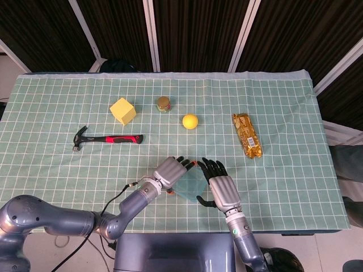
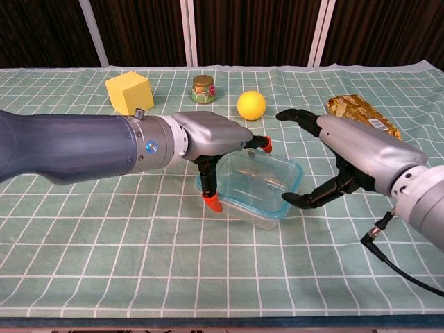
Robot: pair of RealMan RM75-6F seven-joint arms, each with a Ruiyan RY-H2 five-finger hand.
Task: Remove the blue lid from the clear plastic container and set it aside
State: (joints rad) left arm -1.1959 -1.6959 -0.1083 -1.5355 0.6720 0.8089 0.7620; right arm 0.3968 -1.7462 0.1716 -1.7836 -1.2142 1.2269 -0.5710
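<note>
The clear plastic container [image 2: 254, 184] with its blue lid [image 2: 258, 173] on top sits near the table's front middle, also seen in the head view as the container [image 1: 190, 185]. My left hand [image 2: 210, 138] grips its left end, thumb on the near side and fingers over the far edge; the same left hand [image 1: 171, 171] partly hides the box from above. My right hand [image 2: 349, 151] hovers open at the container's right end, its thumb close to the rim and its fingers spread above. I cannot tell whether the right hand [image 1: 223, 190] touches it.
Along the back stand a yellow cube [image 2: 129, 91], a small jar [image 2: 202, 89] and a yellow ball [image 2: 251, 104]. A gold snack pack [image 1: 247, 135] lies at the right. A red-handled hammer [image 1: 108, 138] lies at the left.
</note>
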